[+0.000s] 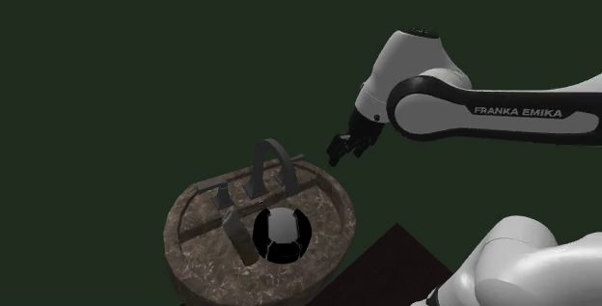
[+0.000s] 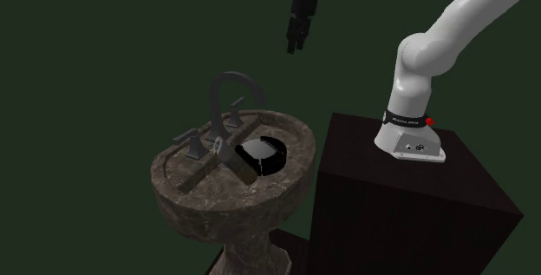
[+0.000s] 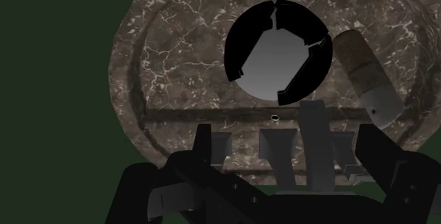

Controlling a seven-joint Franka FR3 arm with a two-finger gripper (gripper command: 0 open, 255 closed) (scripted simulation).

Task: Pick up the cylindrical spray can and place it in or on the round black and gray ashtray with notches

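A round black ashtray (image 1: 281, 235) with a grey floor and notched rim lies in a marble sink basin (image 1: 189, 217). The spray can (image 1: 238, 237), a dull brownish-grey cylinder with a pale end, lies on its side right beside the ashtray. Both show again in the second exterior view, ashtray (image 2: 261, 153) and can (image 2: 239, 168), and in the wrist view, ashtray (image 3: 277, 54) and can (image 3: 365, 78). My gripper (image 1: 342, 148) hangs open in the air above the basin's far rim, holding nothing. In the wrist view its fingers (image 3: 205, 146) stand wide apart, well short of the can.
An arched grey faucet (image 1: 273, 162) with two handles rises at the back of the basin, below the gripper (image 2: 296, 44). The sink stands on a pedestal (image 2: 245, 252) next to my dark stand (image 2: 407, 199). Dark green surroundings lie behind.
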